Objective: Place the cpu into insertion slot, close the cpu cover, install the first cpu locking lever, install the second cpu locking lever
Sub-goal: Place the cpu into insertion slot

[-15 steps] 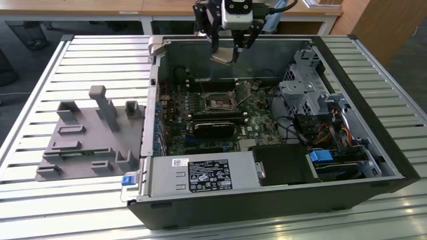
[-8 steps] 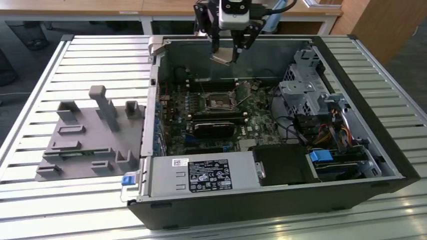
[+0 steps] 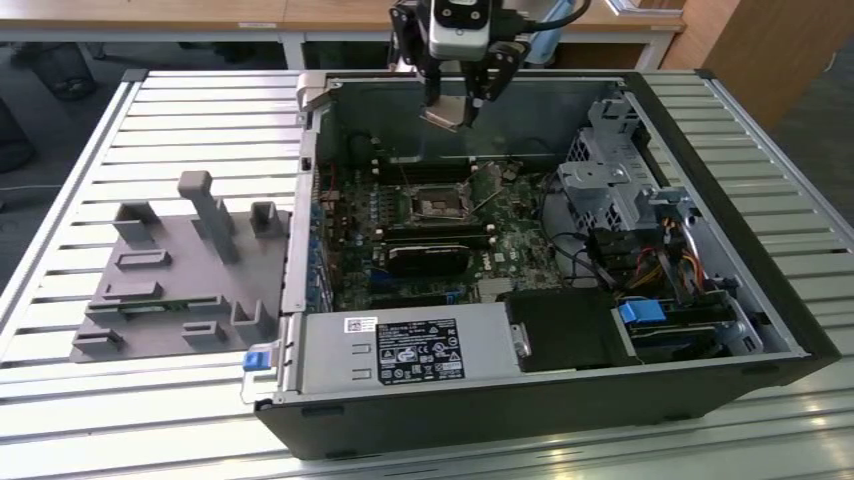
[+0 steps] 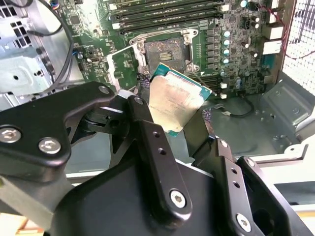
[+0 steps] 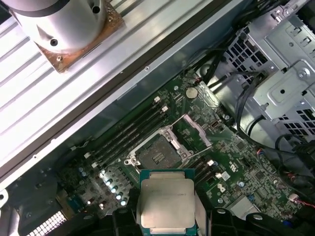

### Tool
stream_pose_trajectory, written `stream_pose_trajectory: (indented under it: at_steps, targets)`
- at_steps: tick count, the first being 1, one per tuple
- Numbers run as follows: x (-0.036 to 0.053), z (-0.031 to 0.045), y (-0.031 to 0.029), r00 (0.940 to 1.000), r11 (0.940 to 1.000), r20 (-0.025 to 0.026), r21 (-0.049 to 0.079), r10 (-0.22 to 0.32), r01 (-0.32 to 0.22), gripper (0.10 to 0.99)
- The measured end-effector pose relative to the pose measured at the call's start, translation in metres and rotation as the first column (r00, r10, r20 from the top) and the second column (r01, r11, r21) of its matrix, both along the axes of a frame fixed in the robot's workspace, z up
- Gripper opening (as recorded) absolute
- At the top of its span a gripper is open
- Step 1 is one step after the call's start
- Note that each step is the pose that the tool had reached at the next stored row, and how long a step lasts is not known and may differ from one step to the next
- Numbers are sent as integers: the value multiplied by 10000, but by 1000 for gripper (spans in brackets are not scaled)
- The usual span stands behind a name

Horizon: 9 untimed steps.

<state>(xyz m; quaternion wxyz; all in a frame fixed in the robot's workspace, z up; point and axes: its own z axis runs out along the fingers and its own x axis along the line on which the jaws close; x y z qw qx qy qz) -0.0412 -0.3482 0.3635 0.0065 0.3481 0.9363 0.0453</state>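
Note:
My gripper (image 3: 451, 108) is shut on the cpu (image 3: 446, 115), a flat square chip with a dull silver top and green edge. It hangs tilted high above the open computer case. Both wrist views show the cpu (image 4: 174, 101) (image 5: 166, 201) pinched between the black fingers (image 4: 143, 120). Below it on the green board lies the insertion slot (image 3: 437, 203) (image 4: 165, 51) (image 5: 155, 155), a dark square socket that stands uncovered. The silvery cpu cover (image 4: 120, 69) (image 5: 194, 132) is swung up and open beside the socket.
The black case (image 3: 747, 300) lies open on a slatted metal table (image 3: 80, 400). A grey fixture (image 3: 180, 270) sits at the exterior view's left. Long memory modules (image 3: 427, 245), a power supply (image 3: 400, 350) and a metal drive cage (image 3: 614, 190) with cables surround the socket.

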Motion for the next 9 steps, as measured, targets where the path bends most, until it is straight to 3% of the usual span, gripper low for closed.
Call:
stream_pose_trajectory:
  at_steps: [9]
  targets:
    - [-1, -11, 1, 9959, 9959, 0, 0, -902, 902, 525]
